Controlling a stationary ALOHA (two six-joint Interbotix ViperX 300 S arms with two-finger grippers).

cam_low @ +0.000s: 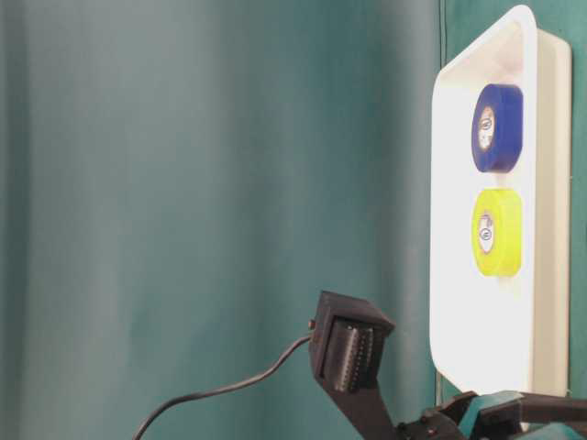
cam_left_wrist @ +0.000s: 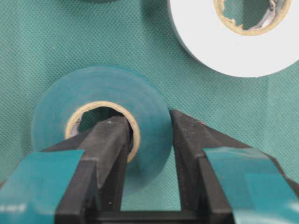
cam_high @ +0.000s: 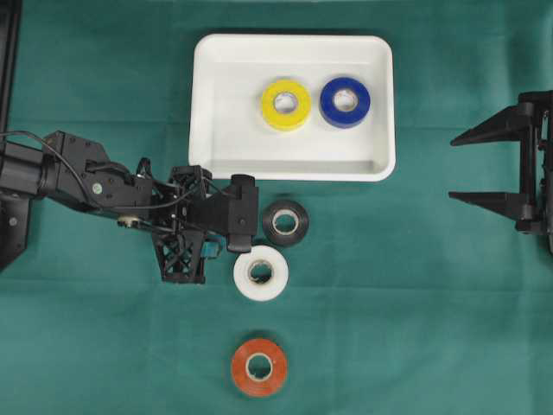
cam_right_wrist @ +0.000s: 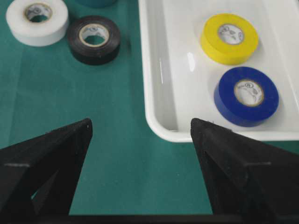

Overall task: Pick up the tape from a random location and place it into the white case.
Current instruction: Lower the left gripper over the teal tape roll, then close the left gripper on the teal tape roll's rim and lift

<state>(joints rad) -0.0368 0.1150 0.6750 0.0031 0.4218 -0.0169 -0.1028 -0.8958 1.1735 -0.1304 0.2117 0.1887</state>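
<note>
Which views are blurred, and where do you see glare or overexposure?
Left wrist view: the fingers near the lens are soft, the green tape slightly blurred. Table-level view: the white case is overexposed, its floor washed out. Right wrist view: small highlights on the case floor; near fingertips soft. Overhead view: sharp, evenly lit.

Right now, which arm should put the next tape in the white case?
Left. Its hand is shut on the green tape near the white case. The right hand hangs open, holding nothing.

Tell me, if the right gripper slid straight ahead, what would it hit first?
The right gripper would probably meet the case at its near corner, if low enough; its height is unclear.
</note>
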